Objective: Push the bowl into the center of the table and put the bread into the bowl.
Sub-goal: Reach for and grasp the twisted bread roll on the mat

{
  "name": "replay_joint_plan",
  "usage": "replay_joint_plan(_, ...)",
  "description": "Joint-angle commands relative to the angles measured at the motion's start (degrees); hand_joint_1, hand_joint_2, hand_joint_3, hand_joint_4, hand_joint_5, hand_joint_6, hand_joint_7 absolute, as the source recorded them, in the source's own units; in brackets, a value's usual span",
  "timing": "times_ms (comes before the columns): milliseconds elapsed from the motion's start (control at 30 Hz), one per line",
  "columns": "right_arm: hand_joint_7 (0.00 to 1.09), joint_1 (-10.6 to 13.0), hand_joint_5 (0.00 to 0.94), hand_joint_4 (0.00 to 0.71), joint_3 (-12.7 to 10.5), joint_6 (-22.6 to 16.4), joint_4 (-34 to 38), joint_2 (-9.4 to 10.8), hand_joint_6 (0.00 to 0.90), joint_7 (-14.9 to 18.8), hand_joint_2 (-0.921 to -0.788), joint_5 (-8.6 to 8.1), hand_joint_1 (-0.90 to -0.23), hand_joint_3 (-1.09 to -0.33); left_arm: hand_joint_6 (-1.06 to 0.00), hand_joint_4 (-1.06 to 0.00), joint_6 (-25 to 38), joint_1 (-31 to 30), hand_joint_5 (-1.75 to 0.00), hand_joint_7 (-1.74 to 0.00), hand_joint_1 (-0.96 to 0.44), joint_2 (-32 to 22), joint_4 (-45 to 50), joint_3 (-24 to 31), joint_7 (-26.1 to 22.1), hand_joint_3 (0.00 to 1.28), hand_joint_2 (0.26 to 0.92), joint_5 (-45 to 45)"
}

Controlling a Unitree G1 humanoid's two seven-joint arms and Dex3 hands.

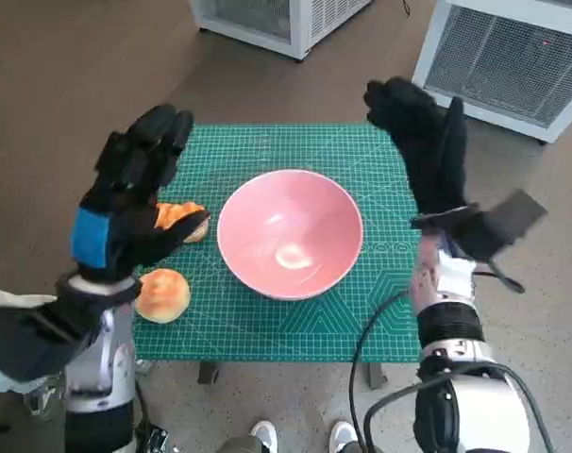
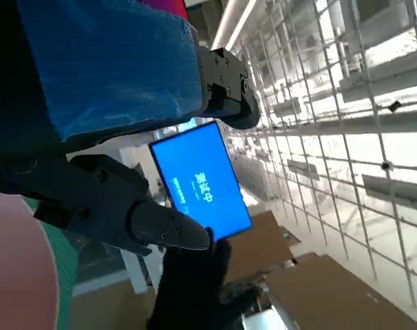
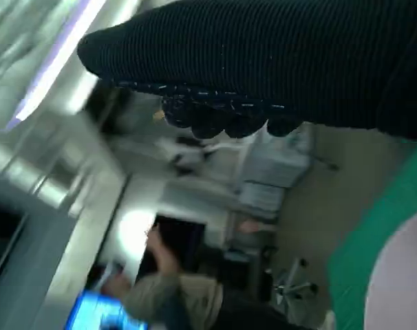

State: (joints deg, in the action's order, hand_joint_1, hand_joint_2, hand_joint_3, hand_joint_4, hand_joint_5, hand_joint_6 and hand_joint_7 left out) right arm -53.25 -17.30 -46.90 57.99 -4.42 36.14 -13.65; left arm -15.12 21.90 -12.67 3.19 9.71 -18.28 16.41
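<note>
Flanking bowl (image 1: pixel 290 233): left hand (image 1: pixel 133 193) at 9, right hand (image 1: pixel 426 151) at 3, both spread, holding nothing.
Bread: two rolls (image 1: pixel 163 294) at 8.
Surface: green mat (image 1: pixel 361 311).
Room: white units (image 1: pixel 498 61) at 12.

Pink bowl (image 1: pixel 290 233), upright, empty, mid-desk. Two golden bread rolls left of it: one (image 1: pixel 162 294) near the front edge, one (image 1: pixel 184 220) partly hidden.

You have one pink bowl (image 1: pixel 290 232) on one green cutting mat (image 1: pixel 361 156). You can count two bread rolls: one roll (image 1: pixel 163 294) near the mat's front left corner, and another roll (image 1: pixel 184 219) partly hidden behind the left hand. You also see two white slatted units on the floor: one (image 1: pixel 277 19), another (image 1: pixel 513 61).
</note>
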Motion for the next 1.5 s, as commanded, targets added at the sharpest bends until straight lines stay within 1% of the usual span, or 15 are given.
replay_joint_plan(33,0.69,4.14,0.005,0.224,1.82,-0.42,-5.78,-0.11,0.016,3.75,-0.921,-2.44,-0.728,-0.78,-0.23,-0.3,-1.81,2.12,0.0,-0.41,-0.33,0.1,-1.74,-0.64,-1.3,0.12,0.921,0.05)
replay_joint_plan(167,0.69,5.96,0.002,0.219,3.21,0.27,-10.24,0.22,0.002,5.26,-0.921,-4.32,-0.731,-0.773,-0.24,-0.29,-2.52,3.59,0.0,-0.41,-0.33,0.33,-3.16,-1.14,-2.36,0.12,0.921,0.3)
replay_joint_plan(300,0.67,7.52,0.0,0.21,4.28,1.37,-13.48,0.45,0.0,5.82,-0.921,-5.77,-0.725,-0.769,-0.24,-0.3,-2.9,4.94,0.0,-0.4,-0.33,0.57,-4.2,-1.64,-3.1,0.13,0.921,0.33)
replay_joint_plan(567,0.66,9.91,0.0,0.2,5.94,4.15,-18.35,0.61,-0.001,5.31,-0.921,-7.12,-0.713,-0.763,-0.22,-0.3,-2.34,6.81,0.0,-0.4,-0.32,0.69,-4.83,-2.47,-3.87,0.13,0.921,0.47)
replay_joint_plan(833,0.66,11.36,0.0,0.198,6.95,6.26,-21.7,0.7,-0.001,4.1,-0.921,-7.13,-0.713,-0.755,-0.18,-0.3,-2.33,7.68,0.0,-0.47,-0.32,0.64,-5.28,-2.63,-4.5,0.14,0.921,0.41)
replay_joint_plan(967,0.66,11.82,0.0,0.198,7.31,6.97,-22.84,0.79,-0.001,3.48,-0.921,-6.96,-0.716,-0.747,-0.16,-0.29,-2.02,7.84,0.0,-0.52,-0.32,0.74,-5.04,-2.81,-4.72,0.14,0.921,0.59)
replay_joint_plan(1200,0.66,12.31,0.0,0.197,7.93,7.8,-24.05,0.89,-0.001,2.57,-0.921,-6.81,-0.716,-0.741,-0.14,-0.29,-2.58,7.64,0.0,-0.55,-0.33,-0.41,-4.62,-2.35,-5.19,0.14,0.921,-0.18)
replay_joint_plan(1267,0.66,12.34,0.0,0.197,8.07,8.01,-24.22,0.89,-0.001,2.41,-0.921,-6.85,-0.716,-0.741,-0.14,-0.29,-3.05,7.63,0.0,-0.55,-0.34,-1.93,-4.59,-1.73,-4.99,0.13,0.921,-1.68)
replay_joint_plan(1333,0.66,12.35,0.0,0.197,8.21,8.11,-24.31,0.9,-0.001,2.26,-0.921,-6.86,-0.716,-0.741,-0.14,-0.29,-3.28,7.53,0.0,-0.55,-0.34,-4.95,-4.34,-0.83,-4.04,0.13,0.921,-5.41)
replay_joint_plan(1400,0.66,12.32,0.0,0.197,8.29,8.11,-24.27,0.84,-0.001,2.11,-0.921,-6.85,-0.717,-0.741,-0.14,-0.29,-1.45,6.9,0.0,-0.53,-0.35,-9.49,-2.82,0.15,-2.45,0.11,0.921,-11.56)
replay_joint_plan(1433,0.66,12.3,0.0,0.197,8.31,8.14,-24.27,0.79,-0.001,2.06,-0.921,-6.88,-0.717,-0.741,-0.14,-0.29,1.39,6.39,0.0,-0.52,-0.36,-12.46,-1.29,0.6,-2.08,0.11,0.921,-15.11)
replay_joint_plan(1467,0.66,12.27,0.0,0.196,8.35,8.15,-24.25,0.76,-0.001,1.99,-0.921,-6.9,-0.718,-0.741,-0.15,-0.27,3.46,6.04,0.0,-0.47,-0.36,-14.47,-0.22,0.88,-1.84,0.07,0.913,-17.53)
replay_joint_plan(1500,0.66,12.29,0.0,0.196,8.37,8.18,-24.28,0.73,-0.001,1.94,-0.921,-6.94,-0.718,-0.741,-0.17,-0.26,7.33,5.78,0.0,-0.44,-0.36,-17.16,1.28,1.06,-2.44,0.06,0.912,-20.02)
